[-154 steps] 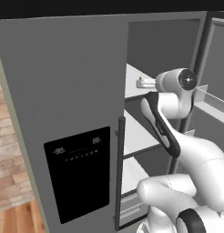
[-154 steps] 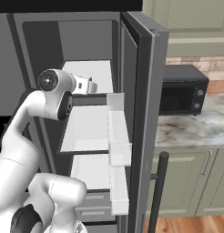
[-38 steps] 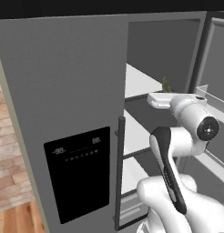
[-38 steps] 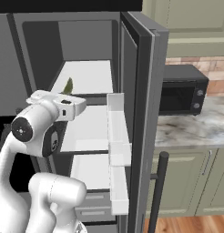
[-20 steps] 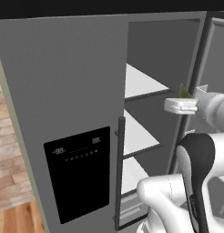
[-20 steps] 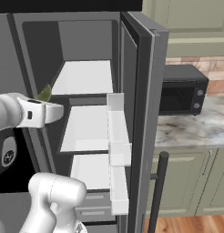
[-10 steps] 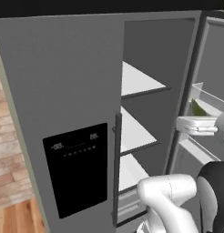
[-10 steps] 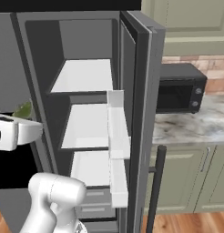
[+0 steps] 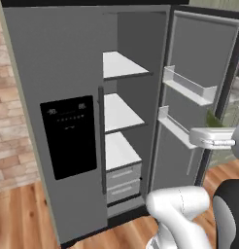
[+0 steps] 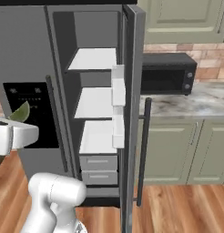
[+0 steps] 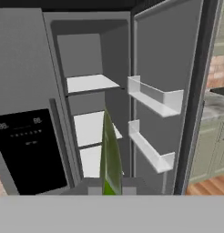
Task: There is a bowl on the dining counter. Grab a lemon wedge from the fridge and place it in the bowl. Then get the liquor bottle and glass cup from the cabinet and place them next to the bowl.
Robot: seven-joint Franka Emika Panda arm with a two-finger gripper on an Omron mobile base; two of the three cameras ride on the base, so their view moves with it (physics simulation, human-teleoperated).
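Hand view puts the lemon wedge (image 11: 110,157) dead centre, standing up as a thin green sliver from between the finger tips, its long axis running along the gripper (image 11: 110,189) and its point aimed away from the hand. The jaws are all but closed, pinching the wedge at its base. So the wedge lies straight ahead of the gripper, already in its hold, clear of the fridge (image 11: 27,82) and out in front of the open right-hand compartment with its white shelves.

From the left base view the wedge (image 9: 212,119) peeks above the white hand at the far right, near the open door's lower bin. From the right base view the wedge (image 10: 20,113) shows broadside as a pale green wedge, seen against the black dispenser panel (image 10: 27,109).

That right base view takes in the microwave (image 10: 168,73) and marble worktop (image 10: 191,102) to the right. The bowl's direction cannot be told, so the carry likely begins with a turn away from the fridge.
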